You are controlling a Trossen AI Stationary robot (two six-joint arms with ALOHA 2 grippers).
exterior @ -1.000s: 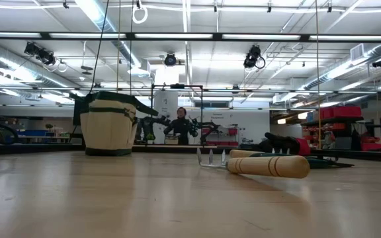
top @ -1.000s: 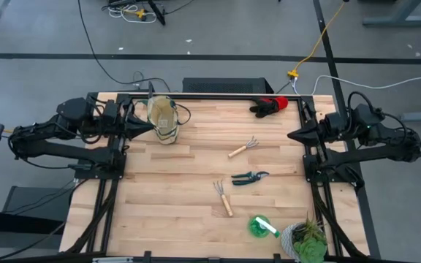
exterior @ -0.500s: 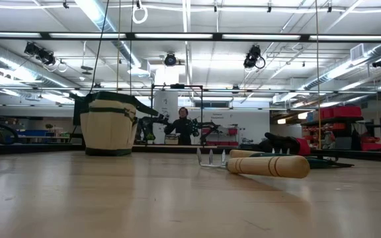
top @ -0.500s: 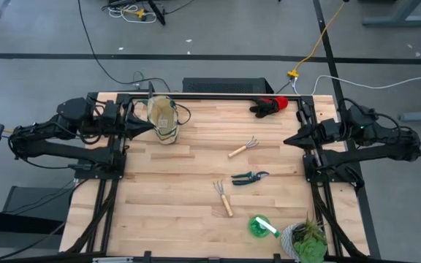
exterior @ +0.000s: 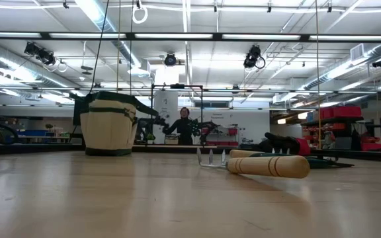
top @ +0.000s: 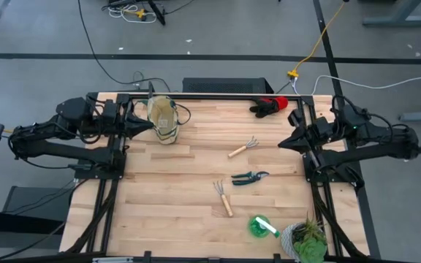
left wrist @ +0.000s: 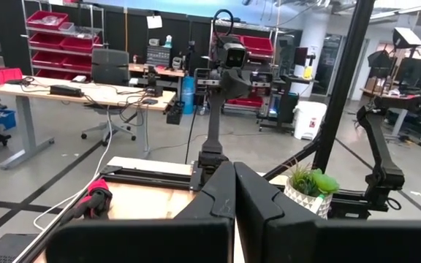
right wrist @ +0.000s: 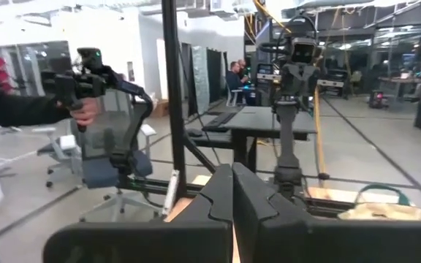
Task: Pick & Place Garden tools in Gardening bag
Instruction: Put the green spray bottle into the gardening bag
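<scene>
My right gripper (top: pixel 281 144) has crept further in over the table (top: pixel 188 208) edge since a second ago, fingers pressed together and holding nothing. My left gripper (top: pixel 152 126) sits clenched and empty too, parked at the far left corner, tip just beside the canvas bag (top: pixel 163 118). The bag stands upright. One small rake (top: pixel 243 148) lies mid-table, near my right gripper; the pruning shears (top: pixel 249 177) lie just nearer than it, and the second rake (top: pixel 223 197) nearer again. The green piece with a white handle (top: pixel 262 226) rests beside the potted plant (top: pixel 308 242) at the near right corner. The red and black gloves (top: pixel 270 105) lie at the far edge
</scene>
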